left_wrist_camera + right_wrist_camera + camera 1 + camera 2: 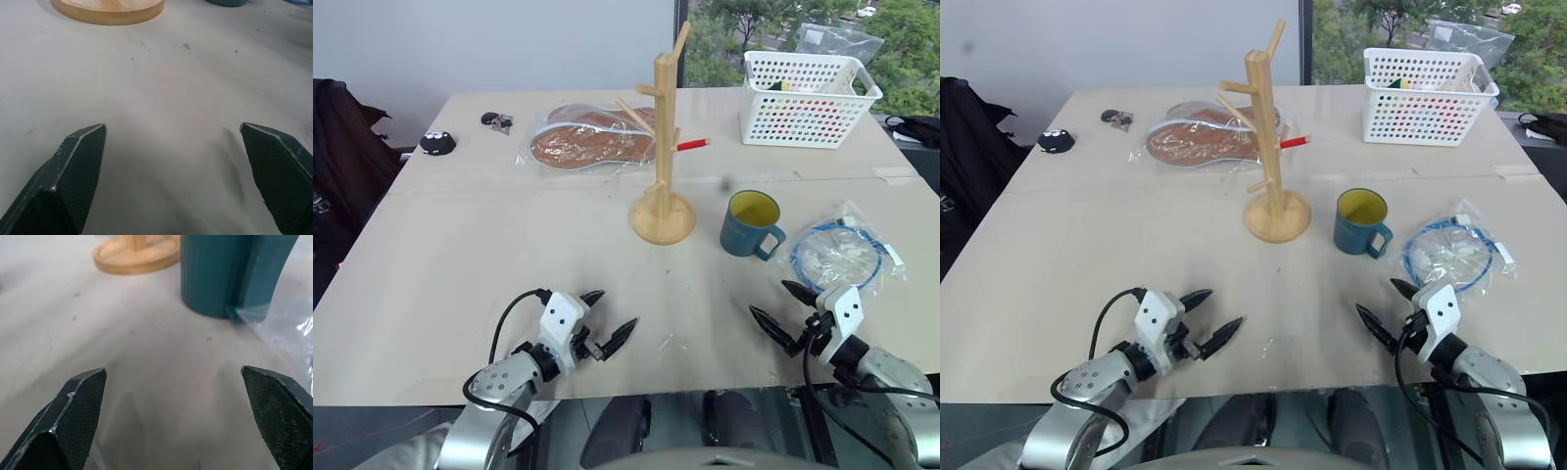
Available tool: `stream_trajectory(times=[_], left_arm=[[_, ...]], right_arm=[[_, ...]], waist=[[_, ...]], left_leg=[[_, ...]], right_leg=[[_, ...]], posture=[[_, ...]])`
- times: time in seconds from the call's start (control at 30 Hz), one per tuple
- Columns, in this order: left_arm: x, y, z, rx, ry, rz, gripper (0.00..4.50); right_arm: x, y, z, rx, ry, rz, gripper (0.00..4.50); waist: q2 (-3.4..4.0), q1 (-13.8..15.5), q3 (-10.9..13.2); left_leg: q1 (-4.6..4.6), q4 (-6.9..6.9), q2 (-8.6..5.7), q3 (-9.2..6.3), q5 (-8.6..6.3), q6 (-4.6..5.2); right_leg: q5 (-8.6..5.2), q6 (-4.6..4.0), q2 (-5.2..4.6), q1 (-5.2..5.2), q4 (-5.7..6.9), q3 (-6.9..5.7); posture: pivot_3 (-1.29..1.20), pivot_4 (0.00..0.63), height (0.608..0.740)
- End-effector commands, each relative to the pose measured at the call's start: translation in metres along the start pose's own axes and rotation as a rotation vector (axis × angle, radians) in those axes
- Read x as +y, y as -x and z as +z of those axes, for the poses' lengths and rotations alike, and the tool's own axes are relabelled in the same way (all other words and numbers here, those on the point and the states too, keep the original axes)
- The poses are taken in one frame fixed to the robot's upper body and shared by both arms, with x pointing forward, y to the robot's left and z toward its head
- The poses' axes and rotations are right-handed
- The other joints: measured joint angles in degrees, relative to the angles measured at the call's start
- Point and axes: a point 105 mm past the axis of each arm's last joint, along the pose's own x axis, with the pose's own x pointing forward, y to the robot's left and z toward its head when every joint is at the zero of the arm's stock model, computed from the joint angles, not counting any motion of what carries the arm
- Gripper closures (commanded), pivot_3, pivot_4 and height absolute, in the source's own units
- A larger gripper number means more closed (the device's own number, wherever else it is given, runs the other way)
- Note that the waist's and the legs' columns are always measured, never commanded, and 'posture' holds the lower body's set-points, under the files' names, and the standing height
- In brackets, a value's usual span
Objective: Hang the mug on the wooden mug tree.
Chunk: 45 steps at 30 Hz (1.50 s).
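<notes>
Mug [751,223] upright beside mug tree [663,157]; both grippers [607,326] [781,311] spread, empty.

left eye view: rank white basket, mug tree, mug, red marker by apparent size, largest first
1. White basket and wooden mug tree: unsure; the basket is wider and bulkier, the tree taller and nearer the camera.
2. Mug, nearer the camera, so it reads larger.
3. Red marker, clearly smallest.

no legible txt, no labels, no brands, no nos. anywhere
</notes>
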Motion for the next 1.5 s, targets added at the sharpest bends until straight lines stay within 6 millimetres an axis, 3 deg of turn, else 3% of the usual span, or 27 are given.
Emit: stream_trajectory(times=[0.03, 0.33, 0.53, 0.67, 0.8, 0.87, 1.13, 1.5], left_arm=[[-0.005, -0.003, 0.028, -0.086, -0.046, -0.102, 0.00], [-0.011, -0.013, 0.090, -0.162, -0.154, -0.347, 0.00], [-0.012, -0.017, 0.105, -0.146, -0.210, -0.393, 0.00], [-0.015, -0.018, 0.107, -0.120, -0.241, -0.417, 0.00], [-0.016, -0.019, 0.107, -0.118, -0.243, -0.411, 0.00], [-0.016, -0.020, 0.107, -0.118, -0.242, -0.409, 0.00], [-0.014, -0.019, 0.103, -0.118, -0.236, -0.392, 0.00], [-0.014, -0.014, 0.106, -0.208, -0.156, -0.332, 0.00]], right_arm=[[-0.003, -0.009, 0.020, -0.066, -0.024, -0.065, 0.05], [-0.035, -0.033, 0.032, -0.110, -0.108, -0.303, 0.05], [-0.049, -0.043, 0.032, -0.109, -0.126, -0.392, 0.05], [-0.050, -0.049, 0.031, -0.103, -0.138, -0.410, 1.75], [-0.048, -0.053, 0.031, -0.108, -0.130, -0.402, 3.78], [-0.047, -0.053, 0.031, -0.111, -0.129, -0.397, 4.44], [-0.041, -0.053, 0.042, -0.133, -0.076, -0.323, 4.44], [0.014, -0.053, 0.087, -0.157, -0.049, 0.126, 4.44]], waist=[[0.01, 0.01, 0.00], [0.05, -0.13, 0.06], [0.09, -0.47, 0.08], [0.10, -0.81, 0.09], [0.10, -1.42, 0.10], [0.11, -1.52, 0.10], [0.15, -1.56, 0.12], [0.20, -1.62, 0.20]], left_leg=[[-0.01, 0.00, 0.00, -0.01, 0.00, 0.00], [-0.10, 0.00, -0.03, 0.00, 0.03, -0.05], [-0.10, -0.04, -0.03, 0.00, 0.16, -0.28], [-0.11, -0.05, -0.03, -0.02, 0.17, -0.29], [-0.11, -0.05, -0.03, -0.02, 0.17, -0.28], [-0.11, -0.05, -0.03, -0.01, 0.17, -0.28], [-0.10, -0.05, -0.02, -0.01, 0.16, -0.26], [-0.10, -0.05, 0.02, -0.01, 0.05, -0.07]], right_leg=[[0.00, 0.00, 0.00, 0.00, 0.00, -0.01], [0.13, 0.17, 0.06, -0.16, 0.00, 0.00], [0.14, 0.17, 0.11, -0.18, 0.01, 0.03], [0.14, 0.17, 0.13, -0.19, 0.01, 0.03], [0.14, 0.17, 0.13, -0.19, 0.01, 0.04], [0.14, 0.17, 0.13, -0.19, 0.02, 0.05], [0.14, 0.17, 0.15, -0.19, 0.03, 0.07], [0.14, 0.18, 0.15, -0.20, 0.03, 0.08]], posture=[[0.00, 0.150, 0.740], [0.00, 0.150, 0.740], [0.00, 0.150, 0.740], [0.00, 0.150, 0.740], [0.00, 0.150, 0.740], [0.00, 0.150, 0.740], [0.00, 0.150, 0.740], [0.00, 0.150, 0.740]])
